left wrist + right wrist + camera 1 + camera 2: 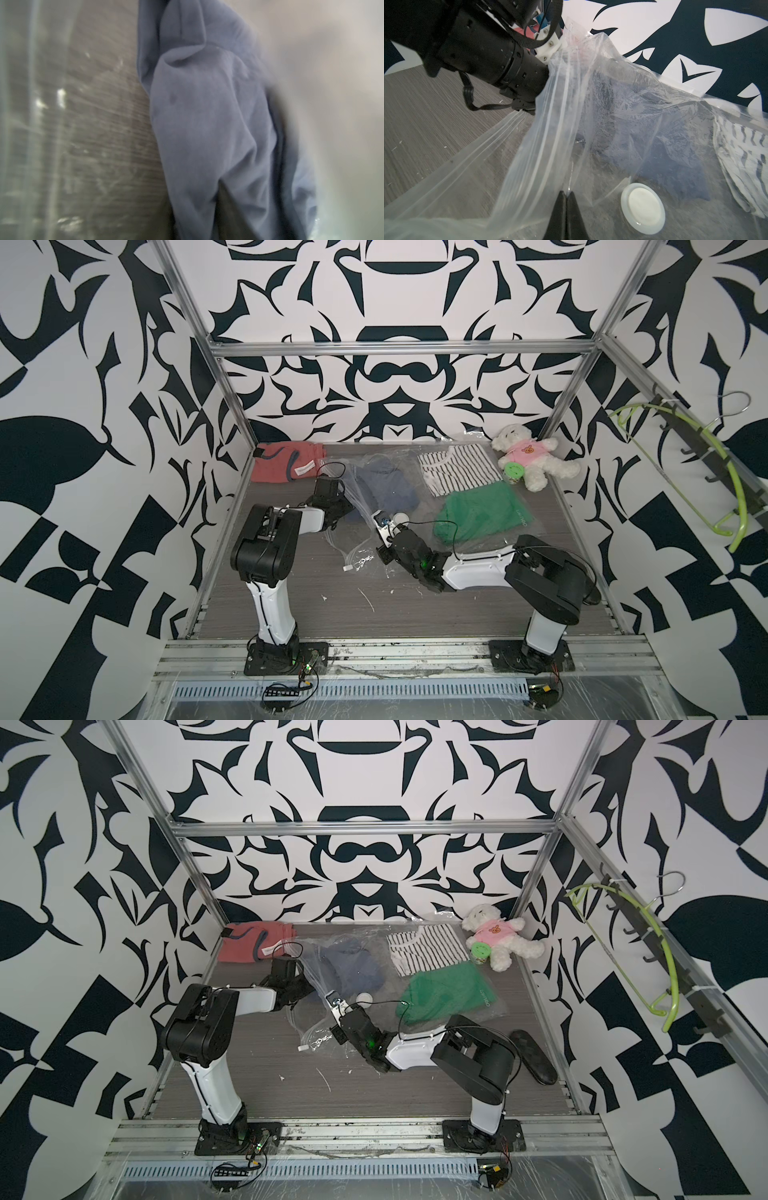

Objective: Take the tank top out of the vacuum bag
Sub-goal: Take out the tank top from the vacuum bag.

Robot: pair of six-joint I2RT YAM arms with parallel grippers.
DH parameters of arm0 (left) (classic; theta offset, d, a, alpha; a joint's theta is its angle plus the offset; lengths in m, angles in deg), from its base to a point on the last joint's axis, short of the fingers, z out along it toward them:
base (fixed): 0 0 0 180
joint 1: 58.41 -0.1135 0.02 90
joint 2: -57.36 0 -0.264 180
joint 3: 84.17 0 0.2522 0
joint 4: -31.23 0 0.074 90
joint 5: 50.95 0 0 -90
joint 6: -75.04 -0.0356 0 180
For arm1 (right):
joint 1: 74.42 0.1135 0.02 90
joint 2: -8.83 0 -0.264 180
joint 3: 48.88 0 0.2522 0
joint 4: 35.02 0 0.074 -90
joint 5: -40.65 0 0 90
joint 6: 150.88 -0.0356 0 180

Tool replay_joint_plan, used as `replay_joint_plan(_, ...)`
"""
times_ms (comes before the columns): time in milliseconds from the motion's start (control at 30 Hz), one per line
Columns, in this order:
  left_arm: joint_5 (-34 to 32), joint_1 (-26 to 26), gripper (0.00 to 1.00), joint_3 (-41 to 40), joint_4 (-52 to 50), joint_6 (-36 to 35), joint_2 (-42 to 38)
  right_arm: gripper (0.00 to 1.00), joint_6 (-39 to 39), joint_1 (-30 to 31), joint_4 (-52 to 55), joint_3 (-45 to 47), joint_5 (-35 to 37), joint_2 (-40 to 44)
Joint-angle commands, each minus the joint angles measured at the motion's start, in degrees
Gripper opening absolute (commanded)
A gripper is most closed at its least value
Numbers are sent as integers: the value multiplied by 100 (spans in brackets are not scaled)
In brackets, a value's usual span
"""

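The vacuum bag [361, 545] lies crumpled mid-table in both top views, its round white valve [401, 517] beside my right gripper and its white slider clip [348, 568] at the near end. The blue-grey tank top [384, 489] is inside it. My right gripper [566, 193] is shut, pinching the bag's upper film next to the valve [642, 207] and holding it raised. My left gripper [347, 510] reaches into the bag's mouth from the left. Its fingers are on either side of some cloth. The left wrist view is filled by bunched tank top cloth [207, 124].
A red garment [286, 466] lies at the back left. A striped shirt [457, 468] and green garment [478, 510] lie in the right part of the vacuum bag. A teddy bear [528, 456] and a green-lidded jar [513, 470] sit back right. A black object [534, 1056] lies near the right arm.
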Motion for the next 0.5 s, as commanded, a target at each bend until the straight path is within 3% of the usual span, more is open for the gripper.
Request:
replay_joint_plan(0, 168, 38, 13, -73, -52, 75, 210, 5, 22, 33, 2, -226, 112, 17)
replay_joint_plan(200, 29, 38, 1, -142, -125, 69, 37, 5, 91, 34, 34, -226, 224, 65)
replay_joint_plan(467, -286, 33, 0, -289, -497, -111, -610, 5, 116, 39, 8, -200, 425, 98)
